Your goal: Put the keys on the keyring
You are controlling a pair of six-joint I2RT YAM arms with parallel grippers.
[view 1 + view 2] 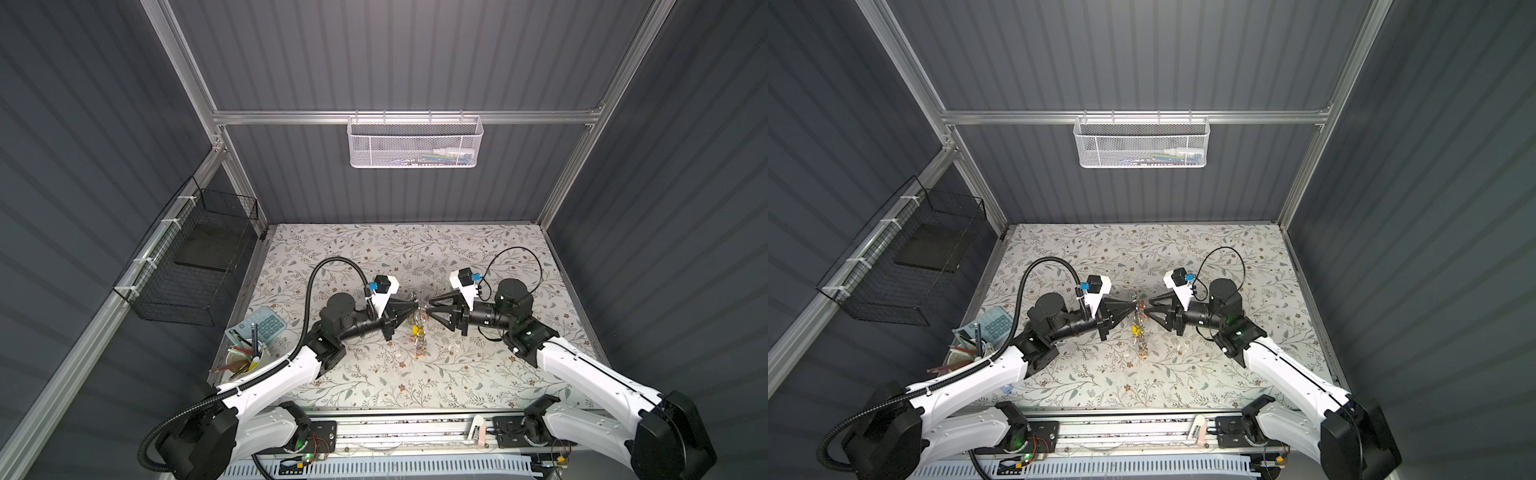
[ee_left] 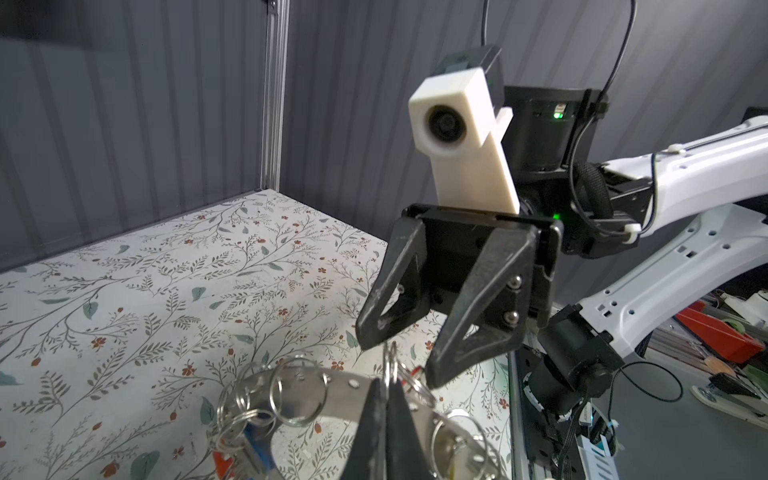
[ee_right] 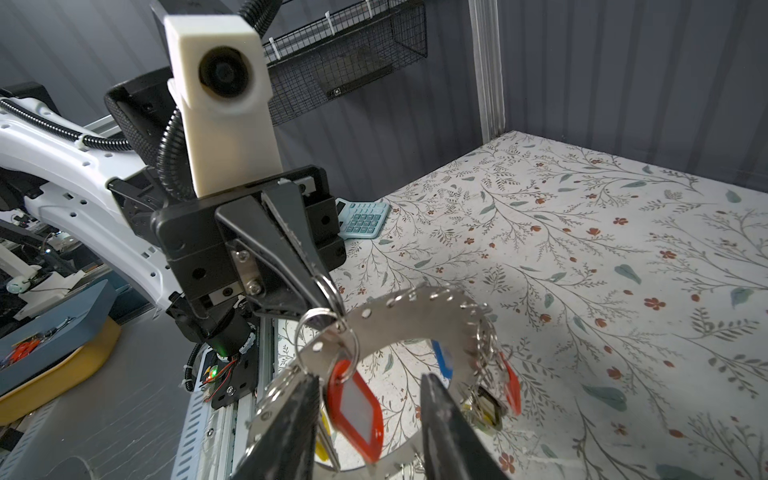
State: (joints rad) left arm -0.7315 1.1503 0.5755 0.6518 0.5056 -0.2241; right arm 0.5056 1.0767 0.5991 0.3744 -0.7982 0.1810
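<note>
The keyring (image 3: 415, 307), a flat grey metal disc with small wire rings and coloured tags along its rim, hangs in the air between both arms; it also shows in both top views (image 1: 417, 332) (image 1: 1138, 332). My left gripper (image 2: 388, 384) (image 3: 326, 293) is shut on a small wire ring at the disc's rim (image 2: 340, 380). The keys' orange-red tag (image 3: 357, 411) hangs from a wire ring on the disc, between the spread fingers of my right gripper (image 3: 370, 380) (image 2: 399, 361), which is open. The dark metal keys are mostly hidden behind the tag.
A teal calculator (image 1: 266, 324) and a cup of pens (image 1: 245, 357) sit at the mat's left edge. A black wire basket (image 1: 195, 266) hangs on the left wall and a white mesh basket (image 1: 415, 141) on the back rail. Small bits (image 1: 453, 347) lie on the mat.
</note>
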